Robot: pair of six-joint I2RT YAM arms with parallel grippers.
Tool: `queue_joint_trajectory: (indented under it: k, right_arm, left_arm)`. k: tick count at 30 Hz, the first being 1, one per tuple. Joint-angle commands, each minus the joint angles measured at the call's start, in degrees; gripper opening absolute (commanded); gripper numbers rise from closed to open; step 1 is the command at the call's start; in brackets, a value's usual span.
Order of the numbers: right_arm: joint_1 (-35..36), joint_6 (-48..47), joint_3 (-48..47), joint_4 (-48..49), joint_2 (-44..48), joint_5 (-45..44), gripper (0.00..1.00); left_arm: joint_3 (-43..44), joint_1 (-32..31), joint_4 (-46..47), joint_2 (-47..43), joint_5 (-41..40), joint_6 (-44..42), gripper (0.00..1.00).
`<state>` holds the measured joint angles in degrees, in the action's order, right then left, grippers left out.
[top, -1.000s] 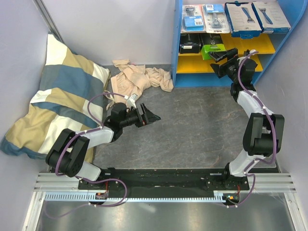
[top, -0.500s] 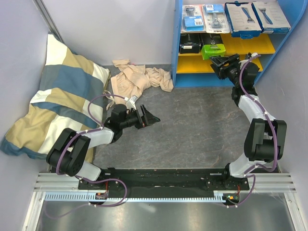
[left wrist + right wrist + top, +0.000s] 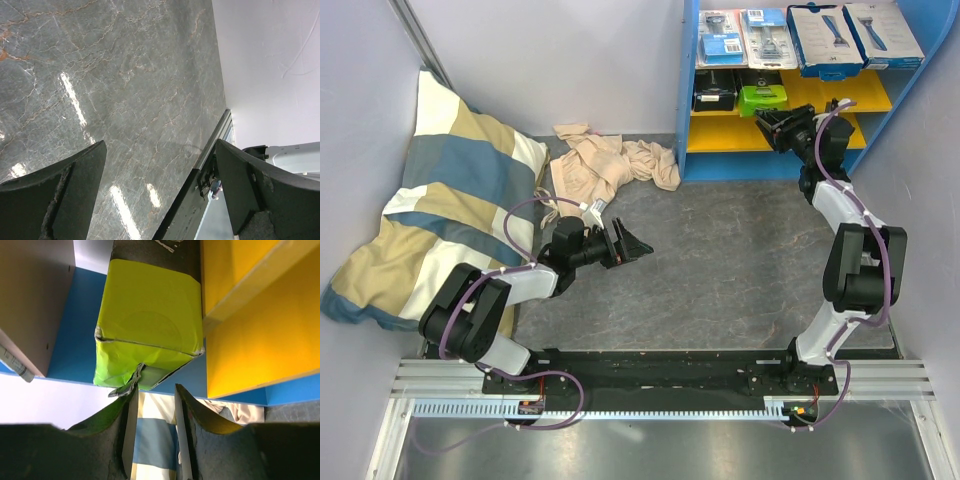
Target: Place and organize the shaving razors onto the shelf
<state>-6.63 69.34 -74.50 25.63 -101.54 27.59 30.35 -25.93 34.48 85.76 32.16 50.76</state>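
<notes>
Six razor packs [image 3: 825, 40], one shelf [image 3: 692, 100]

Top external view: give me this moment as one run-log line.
right gripper: jaws narrow, empty, at lime-ended box on shelf middle board | left gripper: open, empty, over table | razor packs: six shelved

A grey, marble-patterned worktop [image 3: 720, 270] with thin rust-coloured veins fills the middle of the top view. Plain pale lilac walls [image 3: 580, 60] enclose it at the back and on both sides. A large striped pillow [image 3: 450, 180] (blue, tan and white) slumps in the left corner, with a crumpled beige cloth [image 3: 605, 165] near it. An aluminium rail [image 3: 660, 385] edges the near side. Bright streaks of reflected light [image 3: 72, 97] gleam on the glossy surface.
</notes>
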Motion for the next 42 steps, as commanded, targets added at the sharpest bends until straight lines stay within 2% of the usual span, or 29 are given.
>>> queue_joint_trajectory:
  k: [1, 6, 14, 17, 18, 20, 21, 22, 27, 32, 35, 42]
  right_arm:
    - [-0.2, 0.8, -4.7, 1.4, -1.9, 0.4, 0.42]
    - [-0.2, 0.4, -3.5, 1.8, -0.6, 1.1, 0.43]
    - [0.6, -3.8, 9.0, 0.9, 9.2, 3.7, 0.48]
    - [1.4, -8.2, 12.2, -4.3, 13.9, 3.5, 0.55]
    - [1.6, -12.0, 13.8, -7.8, 15.2, 2.4, 0.62]
    - [2.1, -16.3, 15.0, -12.3, 19.4, 0.7, 0.69]
    - [2.2, -20.5, 16.2, -16.6, 20.8, -1.5, 0.77]
    - [2.2, -22.5, 16.7, -18.4, 23.4, -2.4, 0.8]
    - [2.4, -32.2, 21.8, -28.8, 31.1, -9.2, 0.97]
    - [2.4, -39.8, 26.5, -35.5, 38.2, -15.3, 0.98]
    - [2.4, -42.6, 29.1, -38.7, 41.1, -16.7, 0.98]
    - [2.5, -44.8, 34.9, -43.9, 48.2, -18.7, 0.98]
  left_arm:
    - [0.0, 0.4, 2.8, 0.5, 1.1, 0.7, 0.96]
    - [0.1, 0.4, 2.2, 0.0, 0.5, 0.5, 0.96]
    - [3.0, 0.4, -1.8, -1.7, 0.6, -1.7, 0.96]
    - [5.2, 0.4, -5.6, -3.9, -0.3, -3.9, 0.96]
    - [6.1, 0.4, -7.0, -4.6, -0.7, -5.6, 0.96]
    - [8.9, 0.4, -12.6, -6.6, -2.2, -7.5, 0.96]
    - [10.1, 0.5, -14.6, -7.3, -2.9, -9.6, 0.96]
    - [11.1, 0.5, -19.1, -8.0, -3.4, -10.8, 0.96]
    - [17.4, 0.5, -30.1, -13.1, -9.4, -18.1, 0.96]
    - [18.5, 0.5, -35.7, -18.8, -16.1, -21.9, 0.97]
    - [16.9, 0.5, -35.8, -24.1, -19.4, -23.5, 0.97]
    - [16.4, 0.5, -41.3, -31.7, -26.0, -25.8, 0.97]
